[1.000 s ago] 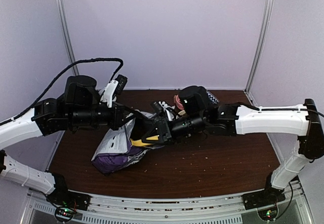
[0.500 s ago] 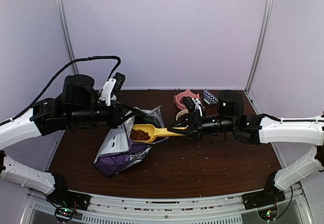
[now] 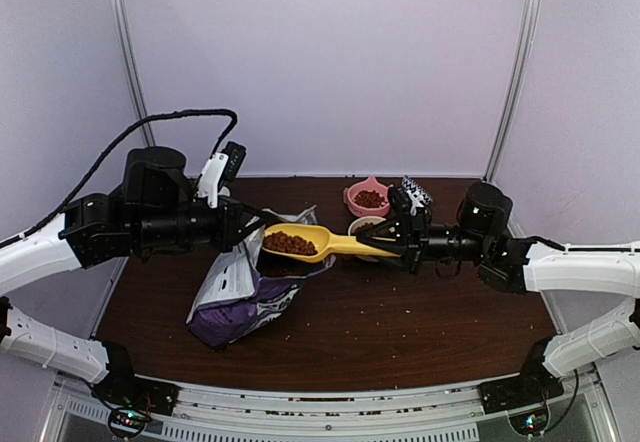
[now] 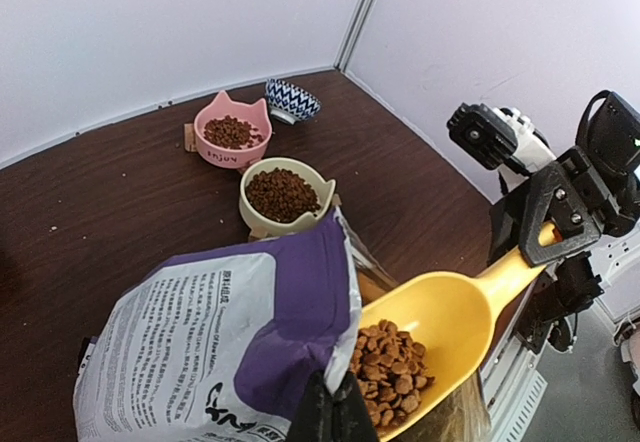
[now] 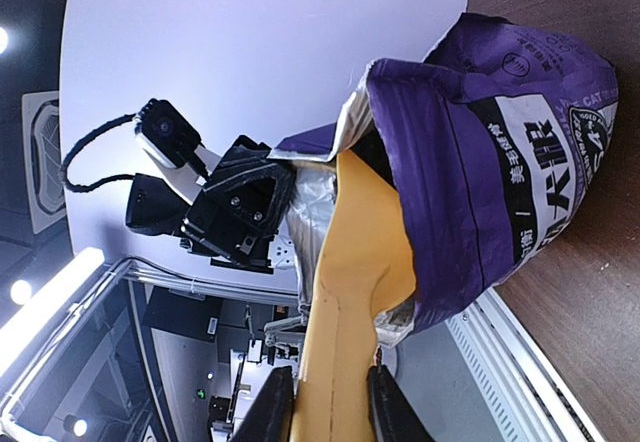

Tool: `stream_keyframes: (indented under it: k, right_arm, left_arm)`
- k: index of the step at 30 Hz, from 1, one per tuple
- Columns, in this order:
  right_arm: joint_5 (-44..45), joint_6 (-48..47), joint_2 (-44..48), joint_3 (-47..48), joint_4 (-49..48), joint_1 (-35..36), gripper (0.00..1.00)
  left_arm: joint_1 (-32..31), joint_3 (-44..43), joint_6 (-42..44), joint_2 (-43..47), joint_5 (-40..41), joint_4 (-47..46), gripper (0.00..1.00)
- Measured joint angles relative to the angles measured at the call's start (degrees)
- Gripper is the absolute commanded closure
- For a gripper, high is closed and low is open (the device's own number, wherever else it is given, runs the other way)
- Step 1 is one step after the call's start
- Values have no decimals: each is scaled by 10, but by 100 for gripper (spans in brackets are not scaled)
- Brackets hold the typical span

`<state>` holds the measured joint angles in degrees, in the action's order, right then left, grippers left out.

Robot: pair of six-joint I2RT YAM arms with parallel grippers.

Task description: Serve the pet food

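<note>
The purple pet food bag [image 3: 245, 287] stands open at centre left. My left gripper [image 4: 335, 417] is shut on the bag's [image 4: 230, 332] top rim. My right gripper [image 3: 398, 245] is shut on the handle of a yellow scoop [image 3: 305, 243], held level with its bowl still in the bag mouth. Brown kibble [image 3: 290, 244] fills the scoop bowl and shows in the left wrist view [image 4: 395, 362]. In the right wrist view the scoop [image 5: 355, 262] runs from my gripper [image 5: 330, 412] toward the bag [image 5: 500, 142]. A cream bowl [image 4: 283, 197] and a pink bowl [image 4: 232, 140] both hold kibble.
A blue-and-white patterned bowl [image 4: 292, 99] sits to the right of the pink bowl near the back wall. The cream bowl [image 3: 365, 227] lies under the scoop handle, the pink bowl [image 3: 368, 200] behind it. Loose kibble crumbs are scattered on the brown table [image 3: 400, 322].
My right gripper has drawn back to the right, pulling the scoop partly out of the bag loaded with kibble and raising it slightly. My left gripper has kept hold of the bag rim.
</note>
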<state>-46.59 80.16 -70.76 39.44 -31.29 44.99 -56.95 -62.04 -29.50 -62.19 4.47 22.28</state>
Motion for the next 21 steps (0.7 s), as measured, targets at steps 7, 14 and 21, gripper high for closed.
stream_keyframes:
  k: [7, 14, 21]
  right_arm:
    - [-16, 27, 33, -27, -33, -10, 100]
    - [-21, 68, 42, -44, -112, -13, 100]
    - [-20, 74, 44, -43, -132, -17, 100]
  left_arm:
    - [6, 0, -2, 5, 14, 0, 100]
    - [7, 0, -7, 5, 17, 0, 100]
    - [8, 0, -9, 6, 17, 0, 100]
